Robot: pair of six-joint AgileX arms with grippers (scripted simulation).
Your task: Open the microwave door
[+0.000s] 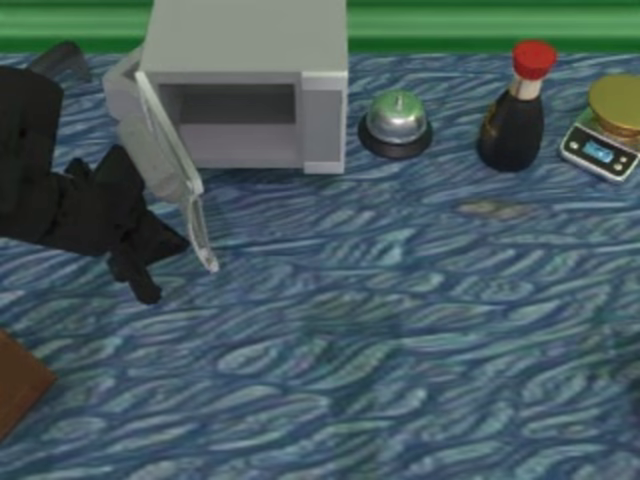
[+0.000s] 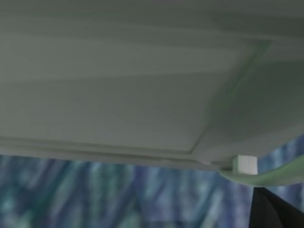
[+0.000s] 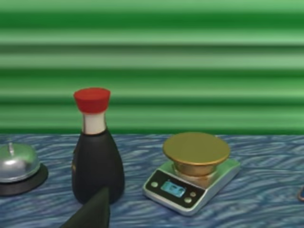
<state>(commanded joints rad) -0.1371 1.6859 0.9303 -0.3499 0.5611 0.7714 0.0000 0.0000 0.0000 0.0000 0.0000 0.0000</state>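
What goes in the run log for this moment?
microwave door: swung open | left gripper: at door's handle edge | right arm: outside top view | cavity: empty

Even, soft light falls from above with no harsh glare. The microwave casts a faint dark band on the counter along its base, and its cavity is dim. The bell carries a small bright highlight. In the left wrist view the microwave door fills the frame, blurred and out of focus.
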